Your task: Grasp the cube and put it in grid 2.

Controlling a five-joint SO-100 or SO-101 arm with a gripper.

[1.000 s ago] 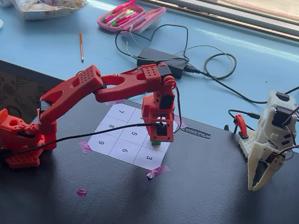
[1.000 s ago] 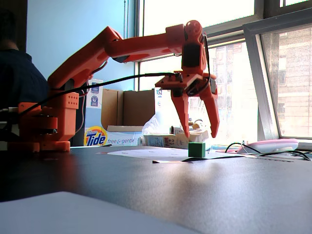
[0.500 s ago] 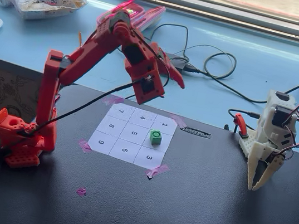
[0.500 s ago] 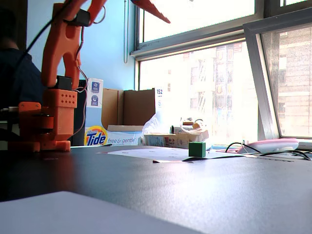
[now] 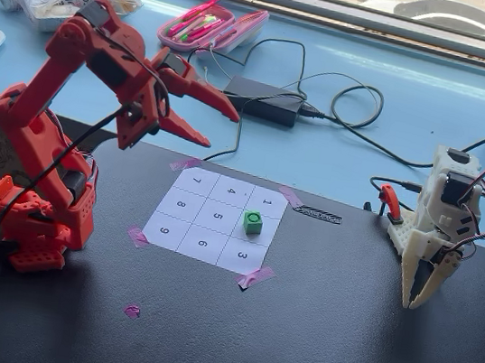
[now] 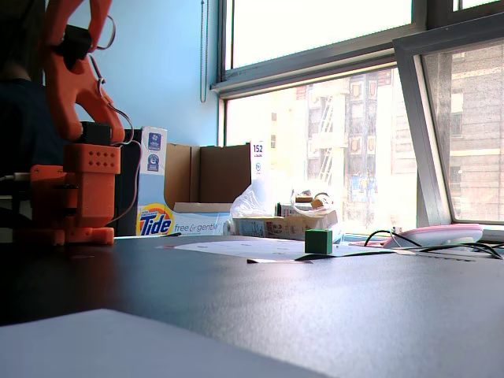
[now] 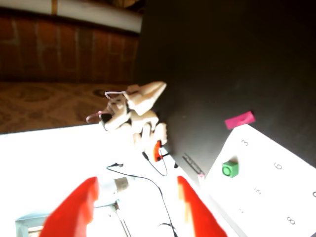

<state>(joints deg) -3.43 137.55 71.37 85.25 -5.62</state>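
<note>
The green cube (image 5: 253, 222) with a dark ring on top rests on the white numbered sheet, in the cell between "1" and "3", which is grid 2 (image 5: 266, 230); its digit is hidden under the cube. The low fixed view shows the cube (image 6: 318, 241) standing alone on the paper. My red gripper (image 5: 218, 130) is open and empty, raised well up and left of the sheet. In the wrist view the gripper (image 7: 137, 181) is spread wide, with the cube (image 7: 229, 169) far off at the right.
A white second arm (image 5: 435, 238) stands at the table's right. Behind the sheet lie a power adapter (image 5: 264, 98) with cables and a pink pencil case (image 5: 213, 26). A pink tape scrap (image 5: 132, 310) sits on the near table. My arm's base (image 5: 35, 228) is at left.
The gripper stood open over the cube a second ago; it has since lifted away and folded back to the left. The cube stayed in its cell.
</note>
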